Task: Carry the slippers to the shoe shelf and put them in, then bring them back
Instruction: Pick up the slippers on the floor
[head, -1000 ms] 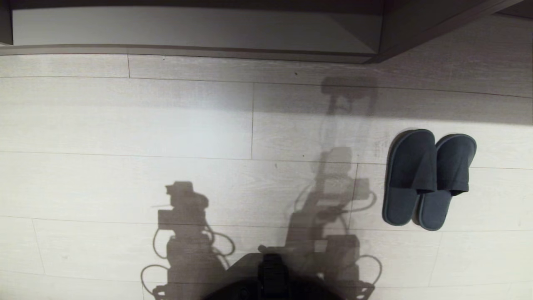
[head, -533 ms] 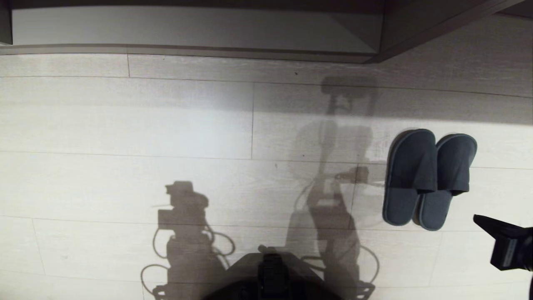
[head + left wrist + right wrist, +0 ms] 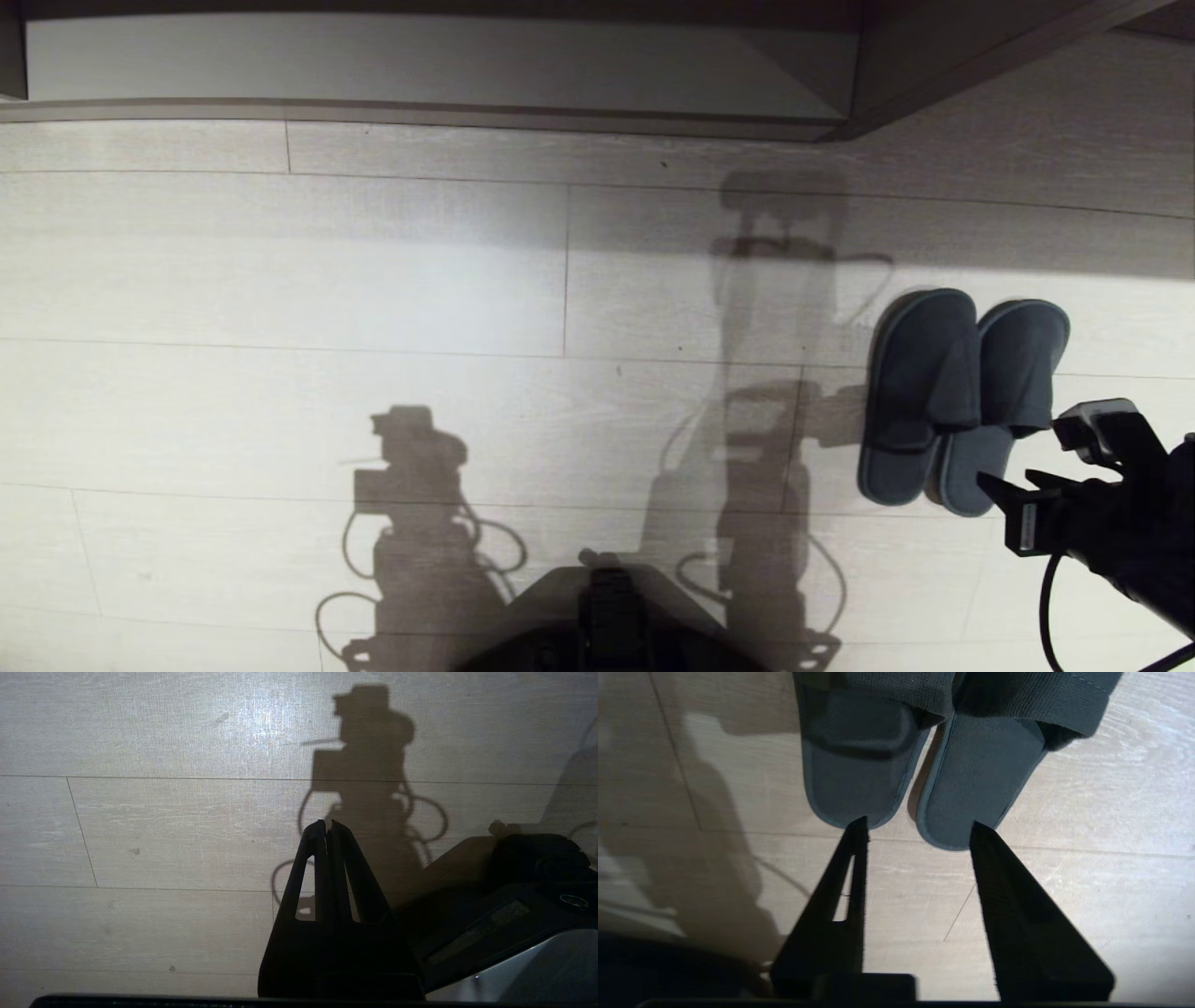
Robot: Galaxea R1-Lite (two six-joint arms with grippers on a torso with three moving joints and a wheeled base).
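Note:
The slippers (image 3: 920, 373), a dark grey pair, lie side by side on the pale wood floor at the right, heels toward me. My right gripper (image 3: 1027, 457) reaches in from the lower right and is open, its fingertips just short of the heel ends. In the right wrist view the right gripper (image 3: 920, 825) points at the two heels of the slippers (image 3: 980, 774), with only floor between its fingers. The shoe shelf (image 3: 420, 61) runs along the far edge as a low cubby with a pale base board. My left gripper (image 3: 327, 826) hangs shut and empty over bare floor.
A dark upright panel (image 3: 878, 65) closes the cubby on its right, with floor beyond it. My own base (image 3: 607, 625) shows at the near edge. Shadows of both arms fall on the floorboards.
My right arm has swung into view from the lower right and moved up to the slippers' heels, and its jaws now stand open. The slippers have not moved.

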